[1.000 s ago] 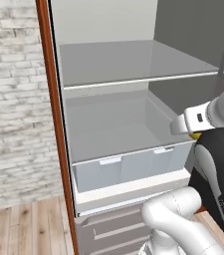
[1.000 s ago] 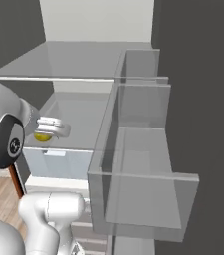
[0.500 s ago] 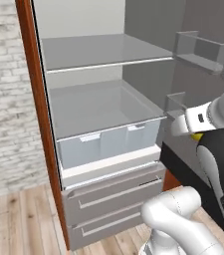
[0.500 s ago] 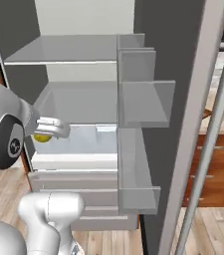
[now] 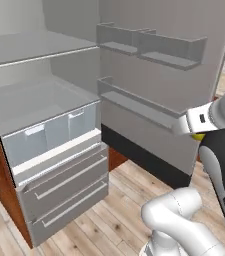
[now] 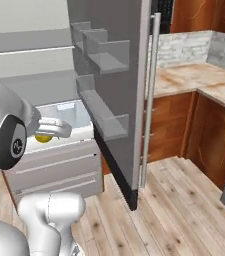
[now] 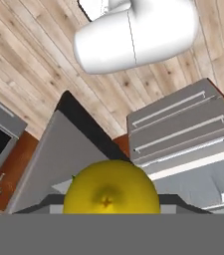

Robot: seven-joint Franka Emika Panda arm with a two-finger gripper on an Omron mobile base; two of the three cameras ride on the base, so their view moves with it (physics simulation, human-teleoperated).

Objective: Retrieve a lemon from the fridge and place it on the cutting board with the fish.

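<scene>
Hand grips lemon, beside fridge door.

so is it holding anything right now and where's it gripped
Yes, the lemon. It sits between the gripper's jaws, which close on its opposite sides; the exact contact points are hidden.

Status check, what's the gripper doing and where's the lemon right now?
Gripper shut on lemon. Fridge door open, arm outside it. Nothing blocking visible.

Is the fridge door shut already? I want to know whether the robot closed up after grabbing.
No, the fridge door stands wide open, its shelves facing the room.
</scene>
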